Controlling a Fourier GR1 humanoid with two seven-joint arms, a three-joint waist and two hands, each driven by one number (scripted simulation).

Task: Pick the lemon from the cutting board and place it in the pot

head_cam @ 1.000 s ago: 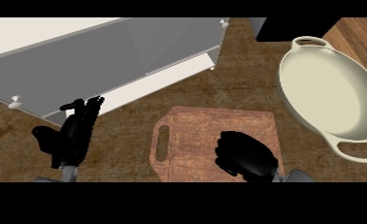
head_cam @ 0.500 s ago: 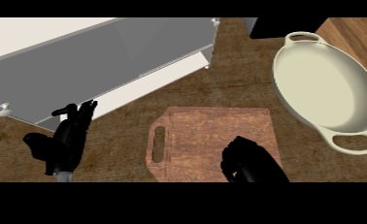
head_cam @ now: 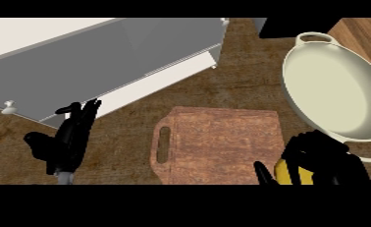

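The right hand (head_cam: pixel 319 164) has its fingers (head_cam: pixel 308 147) curled around the yellow lemon (head_cam: pixel 288 173), at the lower right corner of the cutting board (head_cam: pixel 217 142); the pot (head_cam: pixel 326 91) stands near the right edge of the desk (head_cam: pixel 239 86), clear of the board's right corner; the left hand (head_cam: pixel 65 140) rests released near the left edge. The risk: the lemon is mostly hidden, so it may slip out, or strike the pot's near rim if carried low.
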